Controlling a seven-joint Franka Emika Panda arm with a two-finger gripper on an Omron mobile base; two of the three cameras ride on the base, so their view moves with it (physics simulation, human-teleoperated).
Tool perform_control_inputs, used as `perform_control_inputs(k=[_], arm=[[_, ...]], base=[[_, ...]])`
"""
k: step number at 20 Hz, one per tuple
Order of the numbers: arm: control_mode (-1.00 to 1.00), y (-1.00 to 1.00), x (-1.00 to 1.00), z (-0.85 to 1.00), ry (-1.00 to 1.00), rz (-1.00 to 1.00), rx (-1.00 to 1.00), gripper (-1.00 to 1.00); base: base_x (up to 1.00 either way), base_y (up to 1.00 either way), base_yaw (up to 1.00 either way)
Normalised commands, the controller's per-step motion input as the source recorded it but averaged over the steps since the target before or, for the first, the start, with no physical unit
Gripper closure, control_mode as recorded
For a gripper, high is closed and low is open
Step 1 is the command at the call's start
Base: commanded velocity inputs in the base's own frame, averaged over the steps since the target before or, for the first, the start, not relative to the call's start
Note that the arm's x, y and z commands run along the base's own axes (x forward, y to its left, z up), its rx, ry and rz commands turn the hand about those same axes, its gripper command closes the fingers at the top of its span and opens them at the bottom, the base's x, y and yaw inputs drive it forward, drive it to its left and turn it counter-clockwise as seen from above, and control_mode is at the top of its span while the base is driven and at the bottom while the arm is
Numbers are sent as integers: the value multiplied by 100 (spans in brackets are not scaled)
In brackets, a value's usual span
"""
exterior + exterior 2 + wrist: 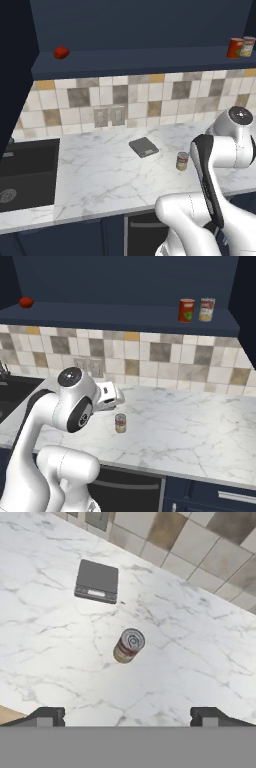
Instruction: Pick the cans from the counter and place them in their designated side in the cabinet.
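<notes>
Far left on the open shelf of the navy cabinet [130,65], a small red rounded lump [61,52]; far right on that same shelf, two cans already side by side, one red [234,48] and one paler beside it [247,46]. On the white marble counter [100,175] below, toward the left, a flat dark grey scale [97,581]; right of it and well apart, one small can with a yellow-and-red label [128,645], standing upright, silver top facing up. Seen from the hand, hovering above the counter with the can straight ahead of the gripper [127,717], centred between the two dark fingertips [47,716], long axis vertical. Jaws spread fully wide, gripping nothing, touching nothing. Likely next: straight descent onto the can, then a lift to the shelf's right end
</notes>
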Motion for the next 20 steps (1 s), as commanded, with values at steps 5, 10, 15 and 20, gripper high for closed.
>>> perform_control_inputs(k=[5, 10, 15, 20], arm=[[-100, 2, 31, -12, 0, -10, 7, -100], [-100, 0, 35, -15, 5, -6, 13, -100], [-100, 0, 29, -27, 9, -5, 11, -100], [-100, 0, 18, -19, 0, -6, 0, -100]], base=[[0, 0, 0], [0, 0, 0], [0, 0, 0], [0, 0, 0]])
